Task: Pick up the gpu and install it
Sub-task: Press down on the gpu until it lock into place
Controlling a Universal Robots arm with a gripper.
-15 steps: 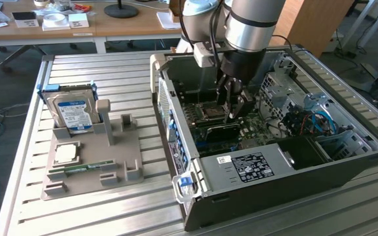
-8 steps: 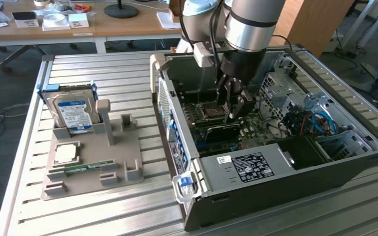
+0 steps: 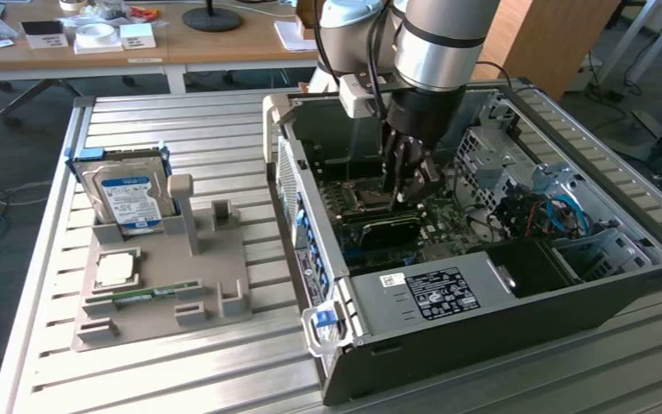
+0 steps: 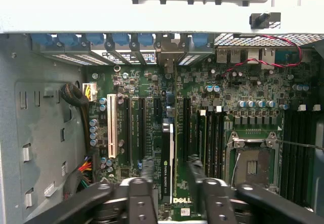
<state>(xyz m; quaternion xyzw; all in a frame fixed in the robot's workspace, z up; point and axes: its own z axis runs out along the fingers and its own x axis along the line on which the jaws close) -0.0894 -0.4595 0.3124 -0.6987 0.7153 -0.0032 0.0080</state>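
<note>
I see the gpu [image 4: 167, 165] standing on edge in a motherboard [image 4: 202, 112] slot at the lower centre of the wrist view, its long axis running up the frame toward the blue rear brackets [image 4: 121, 39]. It sits between the fingers [image 4: 147, 171] of my gripper [image 4: 171, 171], which are spread to either side with a gap visible, not pinching it. Empty slots flank it. In the exterior view the gripper [image 3: 406, 185] reaches deep into the open computer case [image 3: 607, 293], walls close around.
</note>
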